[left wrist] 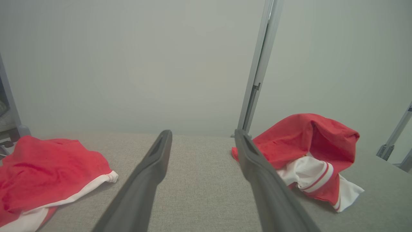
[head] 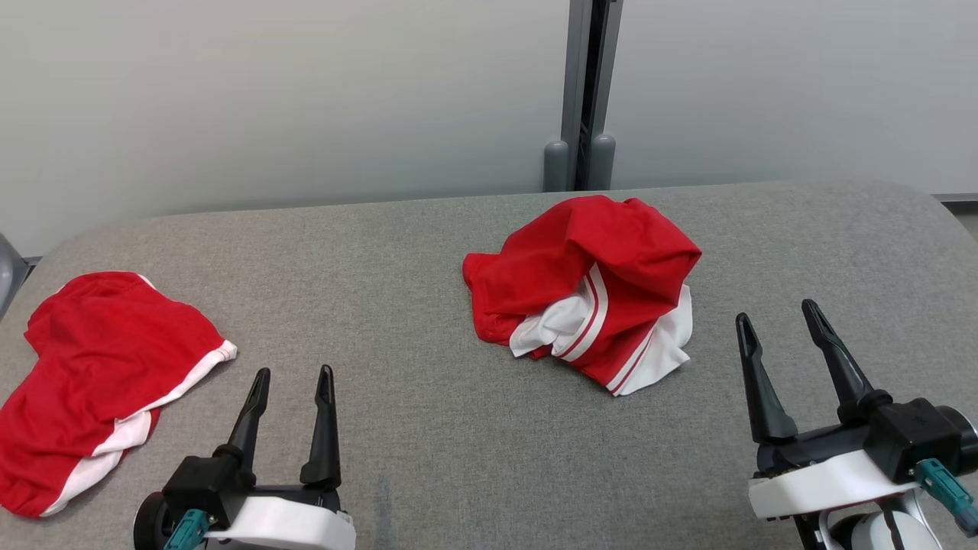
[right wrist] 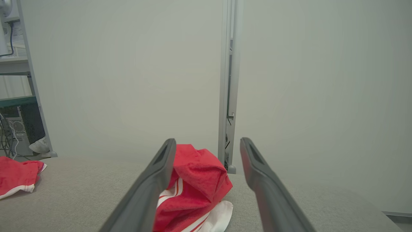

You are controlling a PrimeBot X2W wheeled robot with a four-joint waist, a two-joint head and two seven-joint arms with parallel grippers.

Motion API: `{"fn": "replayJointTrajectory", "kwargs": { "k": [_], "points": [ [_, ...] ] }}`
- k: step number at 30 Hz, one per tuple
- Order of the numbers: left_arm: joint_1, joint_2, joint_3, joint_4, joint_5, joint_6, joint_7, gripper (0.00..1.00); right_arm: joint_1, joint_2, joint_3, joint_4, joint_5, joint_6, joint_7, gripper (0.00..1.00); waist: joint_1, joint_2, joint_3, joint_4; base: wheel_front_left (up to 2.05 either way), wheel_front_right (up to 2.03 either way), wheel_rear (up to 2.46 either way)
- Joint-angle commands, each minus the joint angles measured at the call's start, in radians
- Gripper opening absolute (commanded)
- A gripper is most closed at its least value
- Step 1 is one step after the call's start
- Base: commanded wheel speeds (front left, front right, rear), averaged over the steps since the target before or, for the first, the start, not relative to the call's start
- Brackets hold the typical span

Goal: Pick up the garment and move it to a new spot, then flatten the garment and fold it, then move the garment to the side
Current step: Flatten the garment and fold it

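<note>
Grey table [head: 428, 252] bears the crumpled garment [head: 581, 260]; left hand [head: 294, 372] and right hand [head: 778, 309] gape wide, seemingly touching nothing.

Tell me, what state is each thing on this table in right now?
Middle garment: crumpled in a heap, not held.
Left garment: lying flatter, slightly rumpled, not held.
Left gripper: open, empty.
Right gripper: open, empty.
</note>
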Motion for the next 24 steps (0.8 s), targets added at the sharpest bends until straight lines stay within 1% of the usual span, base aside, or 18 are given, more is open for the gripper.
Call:
{"fn": "replayJointTrajectory", "kwargs": {
  "k": [1,19,21,24],
  "points": [
    [0.001,0.003,0.002,0.000,-0.002,0.006,-0.002,1.00,0.000,-0.003,-0.003,-0.001,0.001,0.000,-0.005,1.00,0.0000,0.0000,0.000,0.000,0.00,0.00,0.00],
    [0.001,0.003,-0.009,0.018,-0.004,0.006,-0.002,1.00,0.003,-0.003,-0.001,0.005,0.010,0.000,-0.005,1.00,0.0000,0.0000,-0.002,0.003,0.00,0.00,0.00],
    [-0.002,0.003,-0.014,0.020,-0.001,0.004,-0.002,1.00,0.004,-0.003,-0.001,0.005,0.032,0.000,-0.005,1.00,0.0000,0.0000,0.000,0.006,0.00,0.00,0.00],
    [-0.017,0.003,-0.027,0.025,0.005,-0.002,-0.002,1.00,-0.004,-0.003,0.022,0.021,0.028,0.000,-0.005,1.00,0.0000,0.0000,0.010,0.018,0.00,0.00,0.00]
  ]
}}
